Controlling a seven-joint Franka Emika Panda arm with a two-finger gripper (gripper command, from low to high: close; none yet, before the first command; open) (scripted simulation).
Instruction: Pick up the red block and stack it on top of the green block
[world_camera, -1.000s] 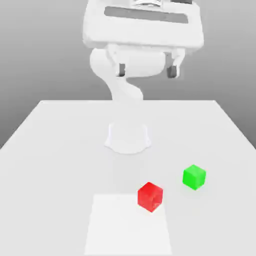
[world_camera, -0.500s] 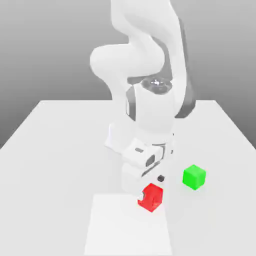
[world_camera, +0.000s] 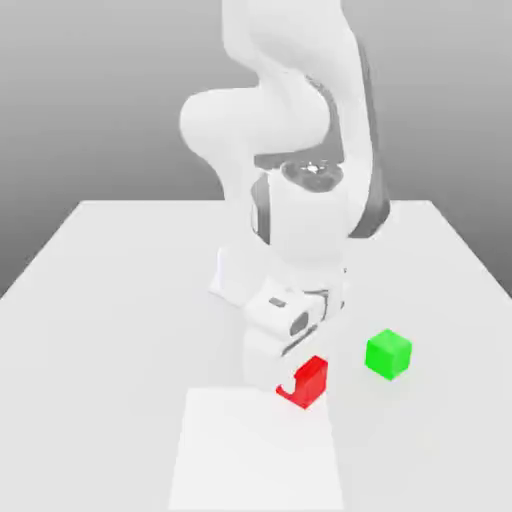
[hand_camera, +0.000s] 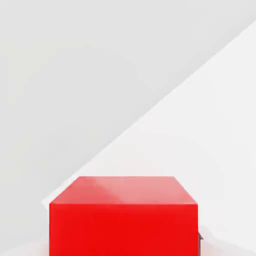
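The red block (world_camera: 312, 385) is held just off the white table (world_camera: 110, 300) above the far edge of a paler square patch. My gripper (world_camera: 298, 373) has come down over it and is shut on it, its white hand covering the block's upper left part. In the hand view the red block (hand_camera: 124, 215) looms close, with a dark fingertip (hand_camera: 200, 240) pressed at its side. The green block (world_camera: 388, 354) stands free on the table, a short way toward the exterior view's right of the red one and slightly farther back.
The arm's round white base (world_camera: 255, 278) rises from the table just behind the blocks. A paler square patch (world_camera: 255, 455) lies at the near edge. The table's side edges run off toward both sides of the exterior view.
The hand dropped from high above the table down onto the red block, then its fingers closed on the block. The red block has risen a little; the green block has not shifted.
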